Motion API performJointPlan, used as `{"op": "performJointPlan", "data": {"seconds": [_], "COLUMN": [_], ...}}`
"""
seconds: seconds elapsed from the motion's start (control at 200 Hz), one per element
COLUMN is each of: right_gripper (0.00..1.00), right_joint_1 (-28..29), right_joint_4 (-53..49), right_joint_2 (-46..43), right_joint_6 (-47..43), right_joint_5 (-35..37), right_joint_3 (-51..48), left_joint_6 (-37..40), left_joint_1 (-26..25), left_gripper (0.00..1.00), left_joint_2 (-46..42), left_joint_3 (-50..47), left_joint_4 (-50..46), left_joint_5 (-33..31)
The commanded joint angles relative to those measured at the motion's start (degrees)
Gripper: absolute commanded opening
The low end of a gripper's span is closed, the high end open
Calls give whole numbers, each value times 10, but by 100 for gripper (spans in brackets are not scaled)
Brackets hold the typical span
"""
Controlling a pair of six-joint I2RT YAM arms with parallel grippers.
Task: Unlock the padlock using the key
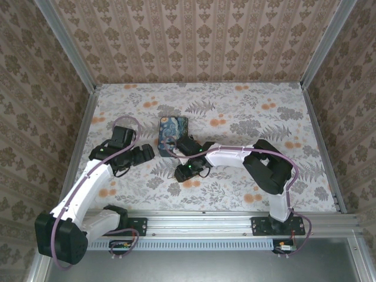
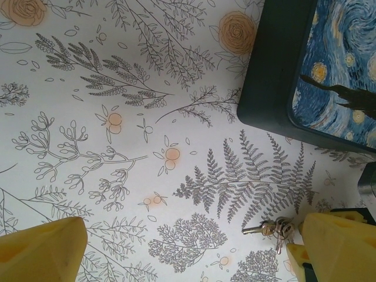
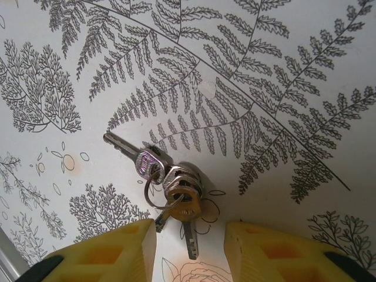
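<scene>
A bunch of silver keys on a ring point(image 3: 173, 182) lies flat on the fern-patterned tablecloth. My right gripper point(image 3: 191, 252) hovers just over it, open. Its yellow fingers point(image 3: 111, 252) stand either side of one key's blade and touch nothing. The same keys point(image 2: 273, 228) lie by the right finger of my left gripper point(image 2: 188, 258), which is wide open and holds nothing. From above, the left gripper point(image 1: 148, 154) and right gripper point(image 1: 176, 148) face each other in front of the box. The padlock is out of view.
A dark blue swirl-patterned box point(image 1: 173, 135) point(image 2: 329, 64) stands just beyond the grippers, close to the keys. Wallpapered walls and metal rails point(image 1: 235, 220) bound the table on all sides.
</scene>
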Motion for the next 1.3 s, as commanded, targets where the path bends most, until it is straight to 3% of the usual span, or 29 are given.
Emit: {"op": "performJointPlan", "data": {"seconds": [0.0, 0.52, 0.99, 1.29], "right_gripper": [39, 35, 18, 8], "right_joint_1": [7, 10, 11, 9], "right_joint_4": [68, 84, 83, 96], "right_joint_2": [33, 41, 52, 17], "right_joint_6": [9, 13, 27, 103], "right_joint_5": [20, 16, 14, 3], "right_joint_3": [14, 29, 30, 20], "left_joint_6": [0, 5, 15, 8], "left_joint_1": [-3, -5, -6, -66], "left_gripper": [96, 96, 95, 95], "left_joint_2": [-7, -4, -4, 4], "left_joint_3": [-8, -2, 2, 0], "left_joint_4": [3, 4, -2, -3], "left_joint_5": [9, 8, 8, 8]}}
